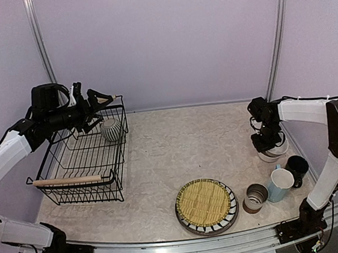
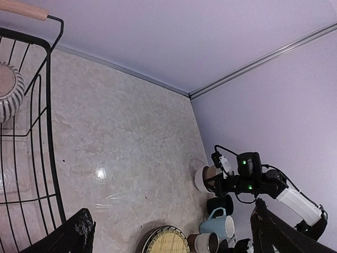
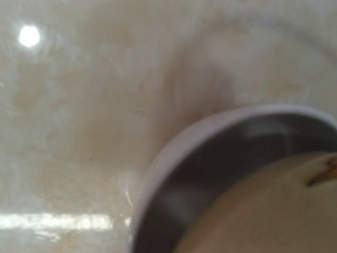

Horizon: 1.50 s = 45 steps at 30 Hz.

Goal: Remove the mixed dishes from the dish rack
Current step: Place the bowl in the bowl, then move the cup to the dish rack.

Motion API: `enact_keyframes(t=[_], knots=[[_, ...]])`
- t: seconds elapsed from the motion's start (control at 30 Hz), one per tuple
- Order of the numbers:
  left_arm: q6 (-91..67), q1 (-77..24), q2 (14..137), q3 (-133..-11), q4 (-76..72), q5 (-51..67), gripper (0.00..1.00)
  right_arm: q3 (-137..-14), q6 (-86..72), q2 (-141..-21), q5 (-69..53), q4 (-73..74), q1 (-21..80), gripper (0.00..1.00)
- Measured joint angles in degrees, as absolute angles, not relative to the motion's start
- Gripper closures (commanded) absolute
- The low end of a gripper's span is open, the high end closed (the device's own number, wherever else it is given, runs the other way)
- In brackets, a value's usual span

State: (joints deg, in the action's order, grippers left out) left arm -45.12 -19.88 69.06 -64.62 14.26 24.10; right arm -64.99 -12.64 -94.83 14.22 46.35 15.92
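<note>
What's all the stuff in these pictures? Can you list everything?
dish rack: 1, black wire, wooden handles, table's left
pot: 1, grey-striped, rack's far right corner
plate: 1, black-and-white striped, near middle
mat: 1, yellow, on the plate
cup: 1, brown-white, right of plate
light blue mug: 1, beside cup
black mug: 1, near right
white bowl: 1, far right
beige bowl: 1, inside white bowl
table: 1, beige marbled
left end effector: 1, black, open, over rack
right end effector: 1, black, at bowls

Pot (image 1: 112,130) in rack (image 1: 67,180), L; mat (image 1: 205,202) on plate (image 1: 191,224), ctr.
</note>
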Motion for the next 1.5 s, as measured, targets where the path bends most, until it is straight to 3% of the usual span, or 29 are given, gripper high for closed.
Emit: enact_keyframes(t=[0.3, 0.67, 0.73, 1.17, 1.5], knots=[[-41.98, -19.84, 72.49, -67.83, 23.07, 23.05, 0.01, -63.75, -12.67, -96.2, 15.92, 44.23, 15.79, 0.73], [-39.13, -14.44, 76.29, -70.63, 30.83, 20.29, 0.01, -63.86, -12.6, -91.72, 15.9, 44.51, 15.62, 0.25], [-40.12, -12.08, 76.38, -70.22, 30.22, 20.25, 0.01, -64.16, -12.23, -88.84, 15.38, 44.62, 15.62, 0.2], [-57.43, -4.8, 88.68, -65.93, 15.09, 23.73, 0.01, -65.32, -12.51, -73.8, 9.54, 43.2, 15.62, 0.12], [-66.04, -4.47, 103.04, -66.06, 4.23, 23.49, 0.01, -61.84, -14.22, -71.2, 5.5, 41.74, 15.62, 0.12]])
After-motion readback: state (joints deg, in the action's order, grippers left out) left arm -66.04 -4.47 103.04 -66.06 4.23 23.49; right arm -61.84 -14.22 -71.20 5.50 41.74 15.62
